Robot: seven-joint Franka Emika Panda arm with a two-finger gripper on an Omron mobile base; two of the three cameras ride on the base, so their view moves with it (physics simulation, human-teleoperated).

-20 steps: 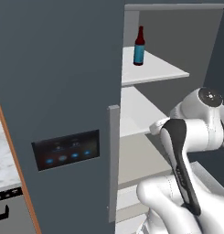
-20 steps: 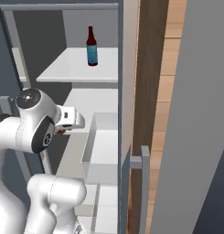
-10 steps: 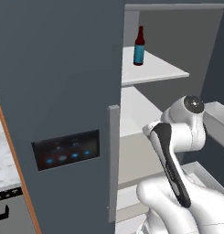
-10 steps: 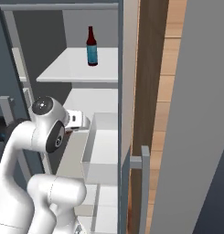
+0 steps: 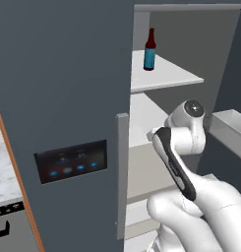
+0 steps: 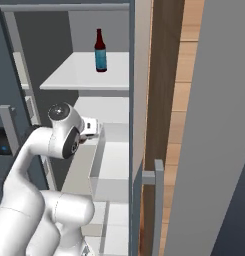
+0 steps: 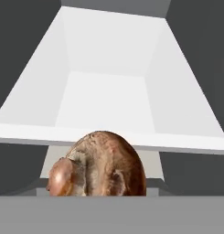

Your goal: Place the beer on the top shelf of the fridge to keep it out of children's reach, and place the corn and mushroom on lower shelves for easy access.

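A: Where did the mushroom (image 7: 98, 165) sit relative to the fridge (image 5: 68, 88)?

B: Just before a pale lower shelf (image 7: 109, 137), inside the open fridge; the beer (image 5: 149, 49) stood on the top shelf (image 5: 164, 75) above.

A: And the tool?

B: Its jaws appeared part-closed around the mushroom, fingers hidden behind it. Judged light, rounded, soft and easily bruised; best held gently across its widest part.
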